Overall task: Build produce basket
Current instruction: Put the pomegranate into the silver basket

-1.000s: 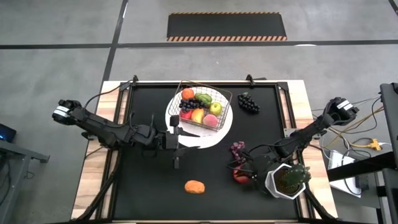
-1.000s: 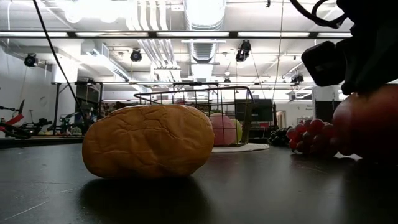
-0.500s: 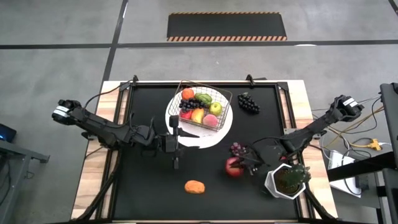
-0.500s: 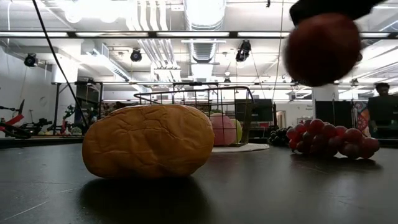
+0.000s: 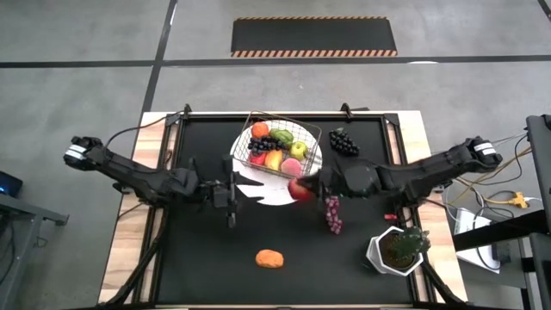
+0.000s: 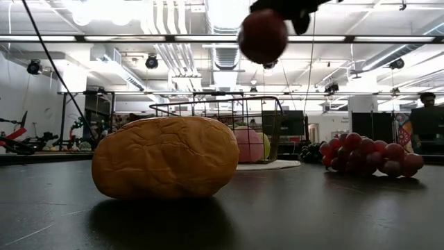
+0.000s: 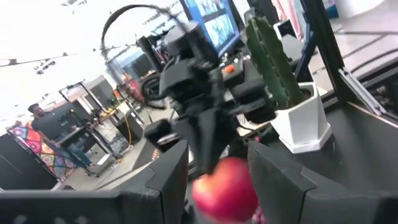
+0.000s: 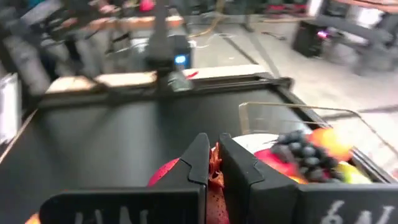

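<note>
The wire basket [image 5: 281, 145] stands on a round white plate [image 5: 258, 195] at the far middle and holds several toy fruits. My right gripper [image 5: 305, 187] is shut on a red apple [image 5: 298, 190], high above the table at the plate's right edge; it shows lifted in the low view [image 6: 262, 35]. My left gripper [image 5: 232, 198] is open and empty just left of the plate. An orange fruit [image 5: 270, 257] lies near the front, purple grapes [image 5: 332, 215] right of centre, dark grapes [image 5: 344, 142] right of the basket. My right gripper pinches the red apple's stem between its two fingers. The fingers come roughly level from the table's right side. The apple is lifted clear of the table, below and ahead of the gripper.
A white hexagonal pot with a green plant [image 5: 399, 250] stands at the front right, near my right arm. The black mat [image 5: 198, 267] is bare at the front left. A person shows in the room beyond [image 6: 427, 125].
My right gripper has lifted the red apple from beside the plant pot and carried it up, toward the table's left and far edges, to the plate's right edge. My left gripper has shifted slightly toward the table's left edge.
</note>
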Tool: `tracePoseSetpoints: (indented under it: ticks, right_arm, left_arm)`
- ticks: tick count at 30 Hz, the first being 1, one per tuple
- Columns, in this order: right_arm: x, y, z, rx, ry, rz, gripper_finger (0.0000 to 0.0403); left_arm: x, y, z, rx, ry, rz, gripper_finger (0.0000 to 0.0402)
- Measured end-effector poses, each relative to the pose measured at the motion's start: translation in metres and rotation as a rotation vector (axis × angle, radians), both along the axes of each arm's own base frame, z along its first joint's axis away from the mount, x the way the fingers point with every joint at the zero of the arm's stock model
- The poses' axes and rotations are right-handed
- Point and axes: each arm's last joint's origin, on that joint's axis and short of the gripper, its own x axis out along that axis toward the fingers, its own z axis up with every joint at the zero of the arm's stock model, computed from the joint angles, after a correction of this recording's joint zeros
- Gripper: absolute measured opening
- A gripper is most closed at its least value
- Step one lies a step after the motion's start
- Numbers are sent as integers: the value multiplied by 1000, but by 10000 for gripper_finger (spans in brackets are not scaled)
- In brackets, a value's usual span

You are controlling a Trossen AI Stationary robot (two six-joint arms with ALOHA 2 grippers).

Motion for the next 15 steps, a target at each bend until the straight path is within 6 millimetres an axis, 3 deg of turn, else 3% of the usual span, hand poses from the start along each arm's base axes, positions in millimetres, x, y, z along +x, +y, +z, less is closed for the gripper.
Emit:
tracePoseSetpoints:
  ticks: [7,15]
  right_arm:
    - [28,-48,2,109,-145,-192,12]
    - [51,-90,-34,172,-248,-401,12]
  left_arm:
    - [-19,6,-9,-15,-45,0,150]
    - [-37,12,-12,-34,-102,0,150]
